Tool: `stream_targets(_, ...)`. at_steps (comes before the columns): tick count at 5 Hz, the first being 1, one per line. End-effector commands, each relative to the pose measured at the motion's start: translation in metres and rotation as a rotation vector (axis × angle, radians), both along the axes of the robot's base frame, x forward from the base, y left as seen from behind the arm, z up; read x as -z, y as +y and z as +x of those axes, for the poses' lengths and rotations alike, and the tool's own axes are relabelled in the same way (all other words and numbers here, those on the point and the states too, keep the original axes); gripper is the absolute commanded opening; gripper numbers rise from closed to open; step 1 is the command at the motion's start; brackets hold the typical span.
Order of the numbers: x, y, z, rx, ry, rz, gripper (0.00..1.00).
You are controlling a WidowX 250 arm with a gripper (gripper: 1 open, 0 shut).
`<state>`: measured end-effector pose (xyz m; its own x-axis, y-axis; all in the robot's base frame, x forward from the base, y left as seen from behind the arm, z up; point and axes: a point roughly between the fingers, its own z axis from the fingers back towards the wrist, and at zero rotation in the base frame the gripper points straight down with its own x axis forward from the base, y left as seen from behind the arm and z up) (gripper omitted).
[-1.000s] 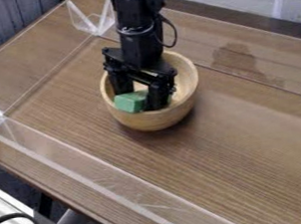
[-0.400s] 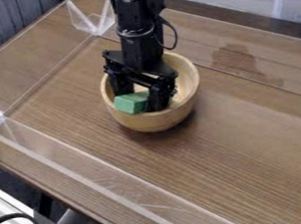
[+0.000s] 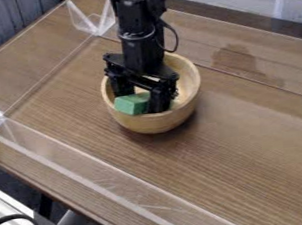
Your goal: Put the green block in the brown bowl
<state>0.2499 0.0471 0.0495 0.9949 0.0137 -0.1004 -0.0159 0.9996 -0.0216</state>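
The gripper (image 3: 142, 89) points straight down into the brown bowl (image 3: 175, 110), its jaws spread wide and gripping nothing; the green block (image 3: 129, 105) lies just below and a little to the near-left of the fingertips, resting on the pale inside of the bowl. Whether a fingertip brushes the block cannot be told from this view. The block looks like a small solid bar, matte and plain green, with flat faces and square edges, so it should be light, stiff and not fragile, with enough friction on its dull surface to sit firmly between the pads. If it had to be taken up again, the best hold would be across its narrow width near the middle, pads on the two long flat sides. The bowl is round, light-brown wood with thick walls and visible grain, much larger than the block, but light enough to shift a little on the tabletop (image 3: 240, 166). Judged from how it lies, the block is already placed.
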Motion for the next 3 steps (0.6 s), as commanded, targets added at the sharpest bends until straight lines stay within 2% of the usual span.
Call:
stream_targets(1,-0.006,0.003,0.005,-0.012,-0.023,0.003,1.00)
stream_targets(2,-0.006,0.003,0.005,-0.017,-0.023,0.000,1.00)
stream_targets(3,-0.019,0.003,0.007,-0.021,-0.044,-0.008,1.00)
